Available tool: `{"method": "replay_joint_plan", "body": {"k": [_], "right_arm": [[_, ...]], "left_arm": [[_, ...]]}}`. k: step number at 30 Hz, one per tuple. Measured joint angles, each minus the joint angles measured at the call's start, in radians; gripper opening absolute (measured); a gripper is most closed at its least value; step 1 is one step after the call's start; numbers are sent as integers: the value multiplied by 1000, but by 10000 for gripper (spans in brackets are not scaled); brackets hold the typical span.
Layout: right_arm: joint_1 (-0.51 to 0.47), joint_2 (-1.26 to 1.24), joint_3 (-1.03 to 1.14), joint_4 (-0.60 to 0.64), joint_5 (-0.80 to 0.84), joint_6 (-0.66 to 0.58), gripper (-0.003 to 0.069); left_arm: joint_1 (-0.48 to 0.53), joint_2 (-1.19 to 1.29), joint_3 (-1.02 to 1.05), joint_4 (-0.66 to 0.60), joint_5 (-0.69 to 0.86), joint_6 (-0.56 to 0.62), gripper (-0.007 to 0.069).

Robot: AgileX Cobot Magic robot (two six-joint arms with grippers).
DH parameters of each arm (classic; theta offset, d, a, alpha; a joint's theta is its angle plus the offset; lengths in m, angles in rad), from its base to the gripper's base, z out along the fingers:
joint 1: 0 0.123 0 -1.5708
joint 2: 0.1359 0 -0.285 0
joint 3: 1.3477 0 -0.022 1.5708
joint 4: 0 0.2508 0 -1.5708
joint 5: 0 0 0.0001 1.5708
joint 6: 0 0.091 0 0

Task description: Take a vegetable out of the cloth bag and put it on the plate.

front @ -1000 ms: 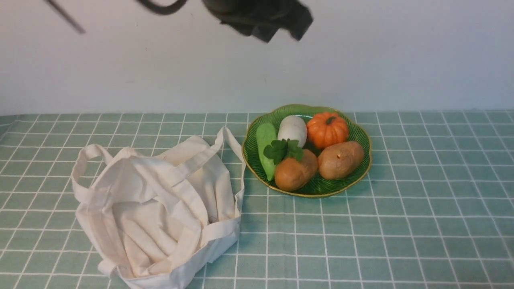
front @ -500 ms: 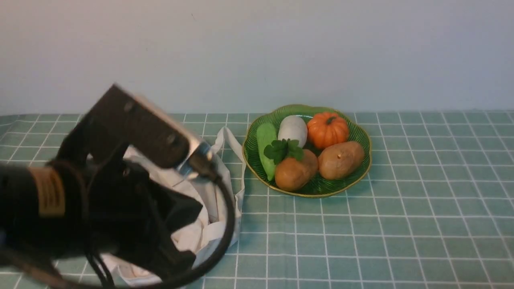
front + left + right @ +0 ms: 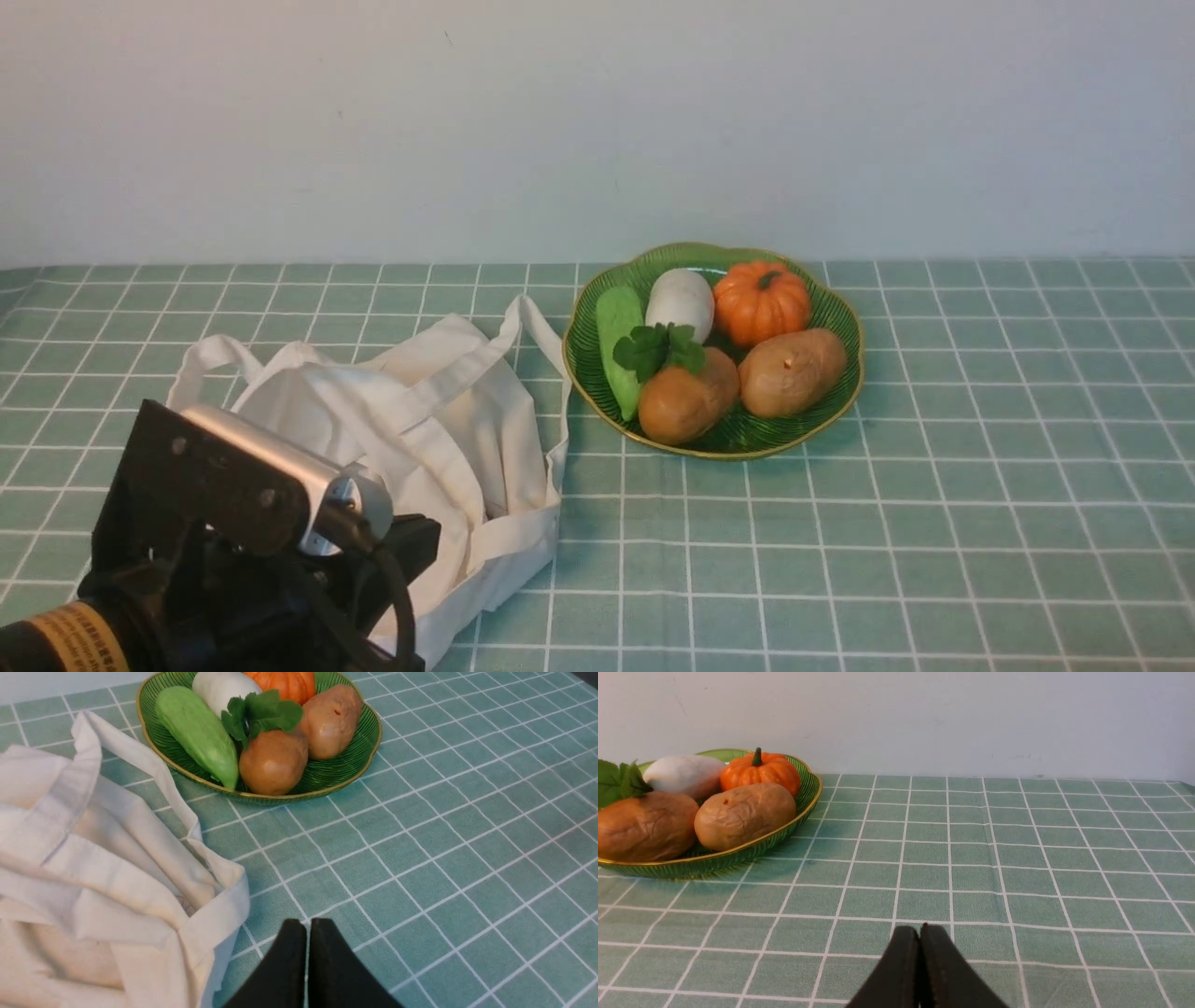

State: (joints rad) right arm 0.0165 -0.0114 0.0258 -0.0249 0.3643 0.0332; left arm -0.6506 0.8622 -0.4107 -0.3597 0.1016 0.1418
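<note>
The vegetable, a tan-orange potato [image 3: 792, 371] [image 3: 329, 718] [image 3: 745, 814] with a pale speck, lies on the dark-green plate [image 3: 747, 446] [image 3: 345, 765] [image 3: 738, 856]. The off-white cloth bag [image 3: 448, 420] [image 3: 93, 858] sits slumped to the plate's left, its handles loose. My left gripper [image 3: 307, 924] is shut and empty, well above the tablecloth just beside the bag's near corner. In the front view its arm [image 3: 233, 485] covers the bag's front left. My right gripper [image 3: 920, 928] is also shut and empty, over the cloth to the right of the plate.
On the plate also lie a darker brown potato [image 3: 686, 397], an orange pumpkin [image 3: 761, 301], a white vegetable [image 3: 680, 301], a green gourd [image 3: 616, 345] and a leafy sprig [image 3: 658, 347]. A green checked tablecloth [image 3: 934, 513] covers the table; a pale wall stands behind.
My left arm swept from the top of the front view down to the lower left, in front of the bag, and has sunk lower. Bag and plate contents have not moved.
</note>
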Motion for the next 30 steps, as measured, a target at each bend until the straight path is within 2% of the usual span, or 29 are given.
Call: {"method": "replay_joint_plan", "body": {"k": [8,15,19,20,24,30], "right_arm": [[0,0,0,0,0,0,-17],[0,0,0,0,0,0,-17],[0,0,0,0,0,0,-17],[0,0,0,0,0,0,-17],[0,0,0,0,0,0,-17],[0,0,0,0,0,0,-17]], "left_arm": [[0,3,0,5,-1,17,-5],[29,-101,22,115,8,57,-5],[141,-221,73,209,32,7,-5],[201,-280,111,265,38,-28,-5],[378,-485,230,360,67,-102,-5],[599,-736,390,371,78,-136,-5]]}}
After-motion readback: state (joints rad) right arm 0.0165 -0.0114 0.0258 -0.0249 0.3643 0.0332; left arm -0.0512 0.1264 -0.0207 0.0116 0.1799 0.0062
